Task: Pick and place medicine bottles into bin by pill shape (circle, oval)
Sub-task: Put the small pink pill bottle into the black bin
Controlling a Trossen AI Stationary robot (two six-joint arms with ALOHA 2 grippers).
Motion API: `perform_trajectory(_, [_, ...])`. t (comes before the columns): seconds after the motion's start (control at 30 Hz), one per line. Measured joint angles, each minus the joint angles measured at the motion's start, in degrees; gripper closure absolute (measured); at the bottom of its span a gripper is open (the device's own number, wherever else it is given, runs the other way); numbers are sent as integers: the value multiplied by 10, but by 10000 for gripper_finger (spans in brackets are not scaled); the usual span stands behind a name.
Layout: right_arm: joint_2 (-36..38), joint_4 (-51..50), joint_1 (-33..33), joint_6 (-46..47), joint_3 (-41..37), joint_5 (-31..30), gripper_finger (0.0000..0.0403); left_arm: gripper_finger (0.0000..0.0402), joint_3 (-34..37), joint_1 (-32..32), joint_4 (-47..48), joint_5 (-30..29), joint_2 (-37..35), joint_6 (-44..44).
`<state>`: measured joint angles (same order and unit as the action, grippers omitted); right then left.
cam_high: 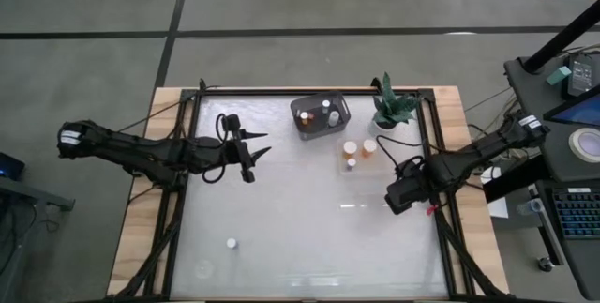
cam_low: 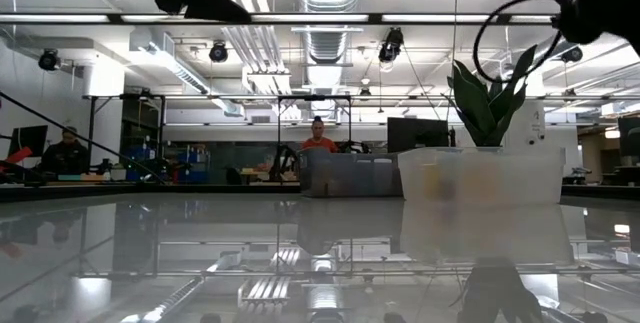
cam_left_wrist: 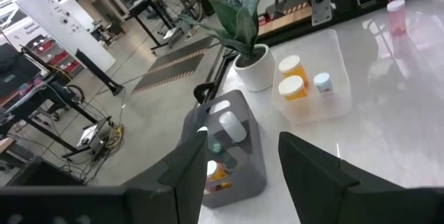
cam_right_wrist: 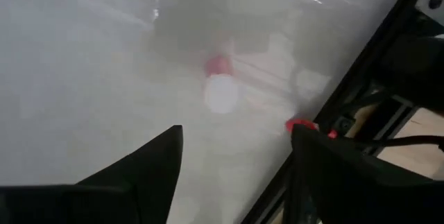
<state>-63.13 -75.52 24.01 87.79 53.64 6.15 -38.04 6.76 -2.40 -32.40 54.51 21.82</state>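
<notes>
Left gripper [cam_high: 261, 145], fingers apart and empty, hovers near the grey bin [cam_high: 320, 115] I've partly filled with medicine bottles, the clear bin [cam_left_wrist: 326, 99] holds three more, two bottles remain on the table, and the right gripper [cam_right_wrist: 236, 161] moves, spread.

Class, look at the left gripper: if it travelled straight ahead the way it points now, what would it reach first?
Most likely the grey bin, which sits straight ahead between the open fingers of the left gripper. Depth is uncertain, and it may pass above it.
</notes>
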Motion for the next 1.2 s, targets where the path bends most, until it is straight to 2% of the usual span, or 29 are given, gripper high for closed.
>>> perform_trajectory(0.17, [0, 30, 0, -7, -40, -1, 125, 240, 0, 0, 0, 0, -13, -3])
perform_trajectory(0.4, [-1, 134, 0, -7, -97, -1, 132, 240, 6, 0, 4, 0, -27, -5])
perform_trajectory(0.87, [-46, 146, 0, 8, -111, -1, 135, 240, 9, 0, 3, 0, -29, -4])
perform_trajectory(0.97, [-55, 146, 0, 13, -111, -1, 152, 240, 9, 0, 3, 0, -29, -4])
perform_trajectory(1.2, [-59, 148, 0, 15, -111, 3, 234, 240, 9, 0, 3, 0, -28, -4])
